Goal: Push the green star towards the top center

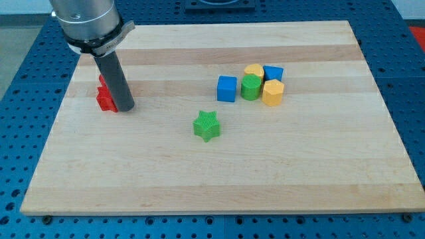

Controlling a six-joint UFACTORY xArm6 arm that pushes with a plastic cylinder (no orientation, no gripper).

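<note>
A pale wooden tabletop (199, 179) lies on a blue perforated base (20, 86). Near the view's left edge sits a red block (105, 97) — partly hidden, its shape unclear. Right of centre a cluster gathers: a blue cube (227, 88), a green cylinder (251, 87) just beside it, a yellow hexagonal block (273, 92) touching the cylinder, and behind them a yellow block (253, 70) and another blue block (273, 73).
</note>
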